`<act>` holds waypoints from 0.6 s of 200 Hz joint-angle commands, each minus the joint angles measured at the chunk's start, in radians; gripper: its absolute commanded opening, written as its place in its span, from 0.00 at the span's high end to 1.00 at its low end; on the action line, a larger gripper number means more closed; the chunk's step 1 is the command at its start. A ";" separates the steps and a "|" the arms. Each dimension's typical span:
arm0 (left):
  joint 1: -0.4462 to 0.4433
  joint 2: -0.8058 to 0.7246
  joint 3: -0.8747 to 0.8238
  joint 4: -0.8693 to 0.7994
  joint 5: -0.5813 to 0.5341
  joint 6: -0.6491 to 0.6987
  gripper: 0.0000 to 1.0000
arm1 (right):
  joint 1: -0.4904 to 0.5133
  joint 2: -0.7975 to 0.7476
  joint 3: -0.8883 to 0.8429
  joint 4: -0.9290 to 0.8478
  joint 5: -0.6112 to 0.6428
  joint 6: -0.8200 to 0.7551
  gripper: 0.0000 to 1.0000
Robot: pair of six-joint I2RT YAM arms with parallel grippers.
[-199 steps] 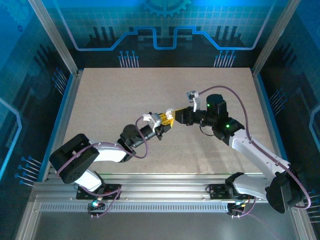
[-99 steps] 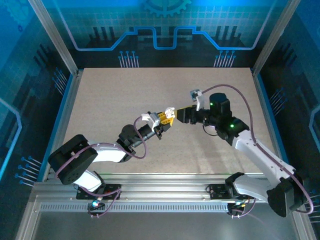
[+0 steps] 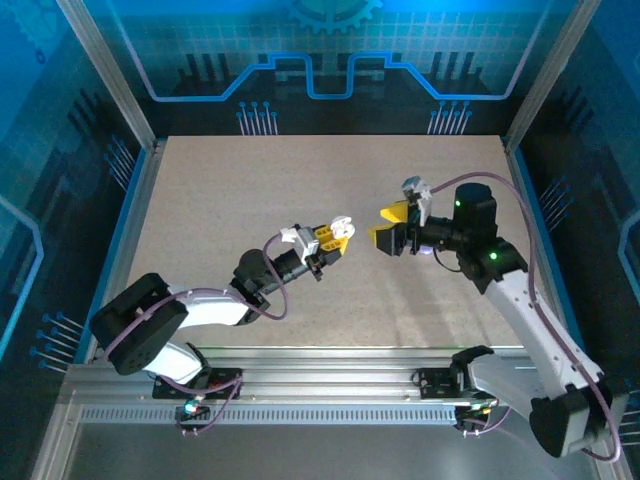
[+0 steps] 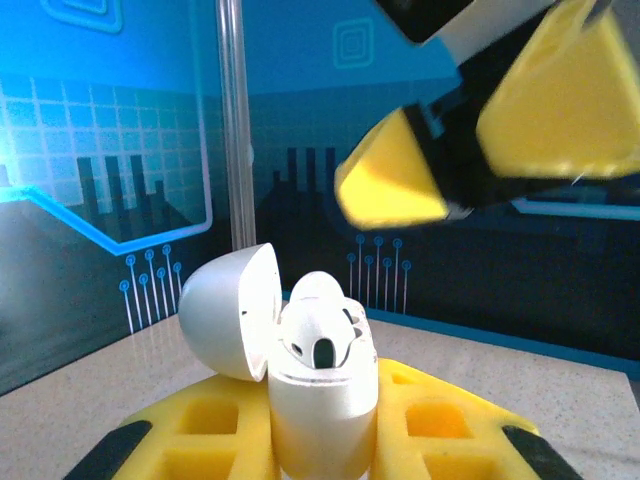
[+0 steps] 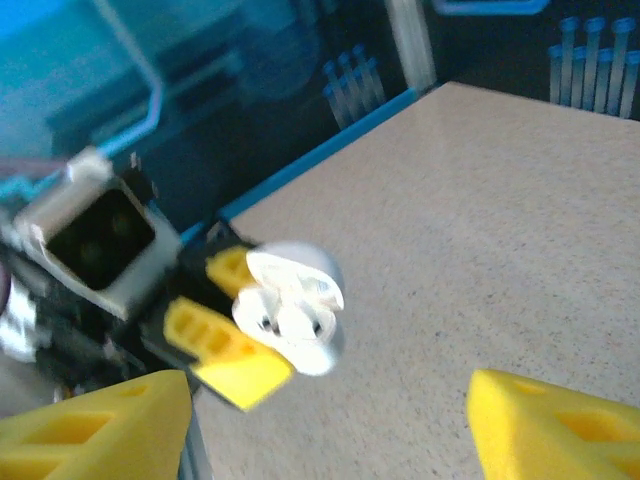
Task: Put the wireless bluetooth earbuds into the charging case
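Since a second ago, my right claw [image 3: 388,226] has drawn back from the case [image 4: 322,410], and its jaws have gone from nearly closed to spread, holding nothing. My left claw [image 3: 332,238] has risen a little. It pinches the case by its lower body, upright and clear of the desk [image 3: 250,200], presumably so that the open top faces the right claw. Lid [image 4: 228,310]: swung back on its hinge, leaving the wells free. Earbuds [image 4: 318,335]: white, seated in the case. I judge both are in, though the far one is partly hidden. No brand, label or writing is legible on case, earbuds or claws.
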 commanded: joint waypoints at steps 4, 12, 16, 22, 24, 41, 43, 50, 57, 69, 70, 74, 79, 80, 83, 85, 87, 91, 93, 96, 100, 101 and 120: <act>-0.005 -0.042 0.001 0.006 0.048 -0.023 0.89 | -0.025 0.056 0.056 -0.124 -0.260 -0.398 0.32; -0.005 -0.045 0.001 0.003 0.054 -0.023 0.89 | -0.026 0.068 0.065 -0.136 -0.255 -0.462 0.32; -0.005 -0.046 -0.001 0.003 0.057 -0.023 0.89 | -0.026 0.076 0.073 -0.156 -0.253 -0.501 0.31; -0.004 -0.046 -0.001 0.003 0.058 -0.024 0.89 | -0.026 0.092 0.091 -0.190 -0.256 -0.558 0.32; -0.004 -0.046 0.000 0.005 0.059 -0.024 0.89 | -0.026 0.098 0.096 -0.200 -0.256 -0.574 0.32; -0.004 -0.046 -0.001 0.008 0.064 -0.024 0.89 | -0.025 0.154 0.153 -0.274 -0.263 -0.665 0.33; -0.005 -0.046 -0.001 0.009 0.065 -0.024 0.89 | -0.025 0.160 0.158 -0.278 -0.265 -0.672 0.33; -0.005 -0.047 -0.001 0.009 0.066 -0.023 0.89 | -0.022 0.181 0.172 -0.289 -0.272 -0.691 0.33; -0.005 -0.048 -0.001 0.011 0.066 -0.023 0.89 | -0.019 0.197 0.184 -0.292 -0.275 -0.705 0.33; -0.005 -0.050 -0.003 0.009 0.066 -0.020 0.89 | -0.010 0.227 0.203 -0.295 -0.279 -0.726 0.33; -0.005 -0.050 -0.003 0.010 0.065 -0.020 0.89 | -0.010 0.230 0.204 -0.295 -0.279 -0.727 0.33; -0.004 -0.050 -0.003 0.009 0.066 -0.018 0.89 | -0.006 0.240 0.211 -0.300 -0.279 -0.735 0.33; -0.004 -0.051 -0.004 0.009 0.065 -0.018 0.89 | -0.002 0.256 0.223 -0.310 -0.276 -0.745 0.33; -0.005 -0.051 -0.004 0.009 0.065 -0.018 0.89 | -0.002 0.259 0.226 -0.313 -0.276 -0.747 0.33; -0.005 -0.052 -0.005 0.009 0.065 -0.018 0.89 | 0.000 0.267 0.234 -0.319 -0.276 -0.752 0.33; -0.005 -0.052 -0.006 0.010 0.065 -0.018 0.89 | 0.000 0.274 0.239 -0.325 -0.276 -0.754 0.33; -0.005 -0.053 -0.006 0.011 0.064 -0.018 0.89 | 0.001 0.280 0.245 -0.331 -0.276 -0.757 0.33; -0.004 -0.053 -0.006 0.011 0.064 -0.018 0.89 | 0.003 0.290 0.255 -0.339 -0.278 -0.763 0.33; -0.004 -0.053 -0.006 0.011 0.064 -0.018 0.89 | 0.003 0.298 0.260 -0.343 -0.279 -0.765 0.33; -0.005 -0.055 -0.007 0.012 0.063 -0.018 0.89 | 0.005 0.306 0.266 -0.348 -0.280 -0.767 0.33; -0.004 -0.055 -0.007 0.009 0.064 -0.018 0.89 | 0.005 0.316 0.274 -0.351 -0.280 -0.768 0.33; -0.005 -0.056 -0.007 0.009 0.064 -0.018 0.89 | 0.005 0.319 0.275 -0.352 -0.281 -0.768 0.33; -0.005 -0.059 -0.007 0.010 0.064 -0.017 0.89 | 0.020 0.363 0.312 -0.370 -0.287 -0.777 0.33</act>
